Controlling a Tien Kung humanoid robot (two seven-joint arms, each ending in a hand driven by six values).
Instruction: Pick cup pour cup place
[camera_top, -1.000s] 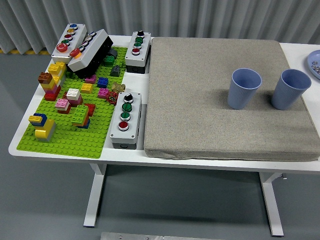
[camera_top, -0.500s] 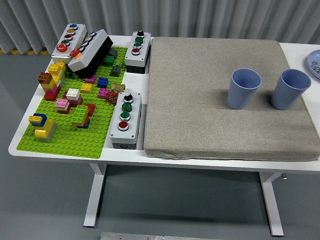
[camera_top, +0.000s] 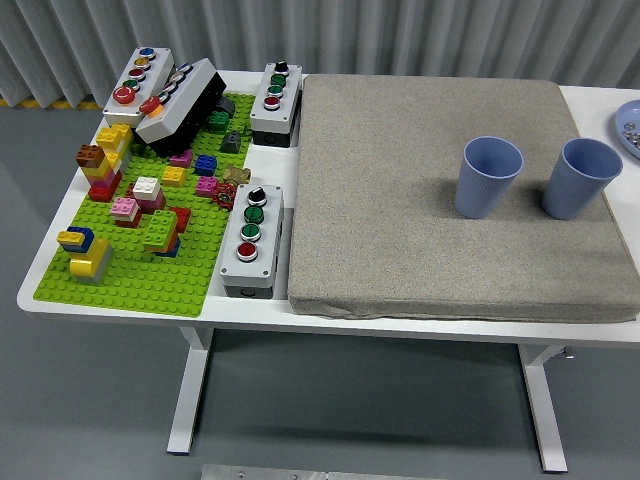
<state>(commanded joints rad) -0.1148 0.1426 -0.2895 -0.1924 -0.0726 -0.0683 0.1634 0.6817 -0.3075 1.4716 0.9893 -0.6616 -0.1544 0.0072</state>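
Green brick baseplate (camera_top: 140, 262) and button boxes (camera_top: 252, 240) crowding the left of the worktop (camera_top: 600, 102). Grey mat (camera_top: 400, 200) reaching rightward, bare at its near edge. Left blue cup (camera_top: 488, 177) and right blue cup (camera_top: 580, 179) upright, near the mat's right edge. No robot hand in view.

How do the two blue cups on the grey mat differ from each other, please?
The left cup stands further in on the grey mat; the right cup sits close to the mat's right edge. The left cup looks upright, and the right cup does too. Both are blue, open side up, and look alike in shape and size.
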